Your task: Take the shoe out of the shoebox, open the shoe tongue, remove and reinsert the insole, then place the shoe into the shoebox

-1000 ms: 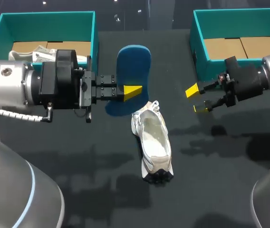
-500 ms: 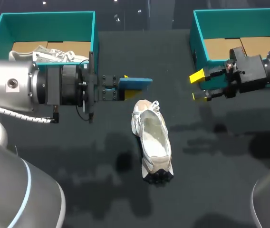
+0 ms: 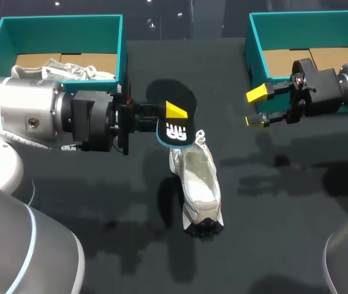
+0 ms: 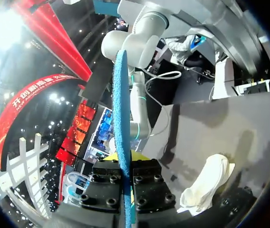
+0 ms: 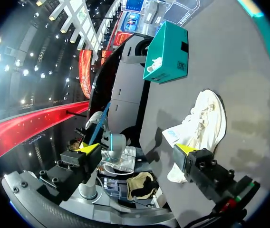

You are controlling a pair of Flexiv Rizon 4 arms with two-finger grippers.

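At centre of black table (image 3: 296, 245) lies white mesh sneaker (image 3: 196, 184), opening up, outside both boxes. Blue foam insole (image 3: 174, 130) hangs over its far end, clamped in left gripper (image 3: 174, 111). Right gripper (image 3: 255, 108), fingers apart & empty, sits by right teal cardboard shoebox (image 3: 250, 55). Step: reinsertion, I'd say. Next needs insole tipped toe-first into opening, prob. w/ sneaker steadied. Count: 2 shoes (second white shoe (image 3: 70, 70) in left teal cardboard shoebox (image 3: 60, 18)), 1 insole, 2 boxes, 2 grippers.

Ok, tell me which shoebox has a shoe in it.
The left shoebox: a white shoe lies inside it. The right shoebox shows only bare cardboard.
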